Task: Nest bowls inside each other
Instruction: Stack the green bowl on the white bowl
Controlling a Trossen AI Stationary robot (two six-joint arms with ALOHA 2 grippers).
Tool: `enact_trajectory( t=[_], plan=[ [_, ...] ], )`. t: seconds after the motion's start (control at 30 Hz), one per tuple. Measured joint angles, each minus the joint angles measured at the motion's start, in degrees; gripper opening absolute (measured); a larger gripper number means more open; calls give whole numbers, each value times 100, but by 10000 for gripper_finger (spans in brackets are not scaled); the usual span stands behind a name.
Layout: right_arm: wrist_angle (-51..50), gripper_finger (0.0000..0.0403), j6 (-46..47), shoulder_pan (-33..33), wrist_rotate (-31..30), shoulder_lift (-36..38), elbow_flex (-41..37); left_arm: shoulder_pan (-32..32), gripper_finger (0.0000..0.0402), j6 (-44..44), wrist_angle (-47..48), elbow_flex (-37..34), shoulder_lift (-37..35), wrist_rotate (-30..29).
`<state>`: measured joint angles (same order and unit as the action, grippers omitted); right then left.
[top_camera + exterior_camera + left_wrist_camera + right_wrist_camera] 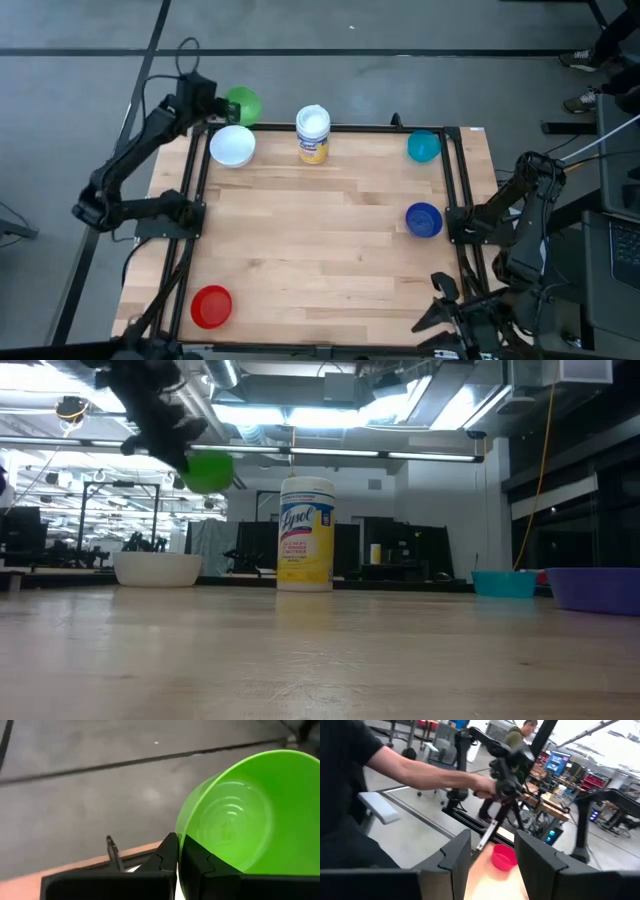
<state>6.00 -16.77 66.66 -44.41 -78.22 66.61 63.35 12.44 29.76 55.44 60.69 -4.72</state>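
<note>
From above, we've got the left pincer [222,103] pinching the green bowl [243,104] by its rim, held just past the desk's [330,230] far left corner, right beside the white bowl [232,146], probably so it can drop in there. The teal bowl [423,146] and blue bowl [424,219] sit along the right edge, the red bowl [211,306] near left. The right pincer [455,305] waits off the near right corner.

Low view: the green one hangs in the air above the white one (clearly lifted, not resting).

Left wrist: fingers pressed together on the green rim.

Right wrist: its fingers spread, empty, a person's arm beyond.
</note>
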Motion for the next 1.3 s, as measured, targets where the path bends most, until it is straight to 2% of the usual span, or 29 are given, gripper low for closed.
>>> enact_trajectory(
  t=[0.07,0.23,0.4,0.57,0.7,0.77,0.83,0.97,1.2,1.3],
  plan=[
    [1,156,34,96,-2,0,0,231,2,71,17,1,136,145],
    [85,160,-29,248,-16,0,0,38,2,364,357,42,350,37],
    [87,158,-28,370,43,-8,0,-423,2,630,1256,33,571,-655],
    [89,163,64,509,239,-11,0,-1049,2,1118,2223,28,490,-1547],
    [93,164,113,634,333,-26,0,-1370,2,1593,2720,28,342,-1912],
    [114,163,97,688,333,-64,0,-1420,2,1903,2918,28,329,-2206],
    [157,163,88,725,339,-114,0,-1418,2,2150,3053,18,363,-2263],
    [242,166,71,756,351,-251,0,-1420,2,2743,2851,-340,430,-2261],
    [686,167,-40,868,349,-469,0,-1429,2,3803,663,-1628,404,-2080],
    [883,164,-36,968,347,-476,0,-1322,2,4089,301,-1932,405,-2116]
  ],
)
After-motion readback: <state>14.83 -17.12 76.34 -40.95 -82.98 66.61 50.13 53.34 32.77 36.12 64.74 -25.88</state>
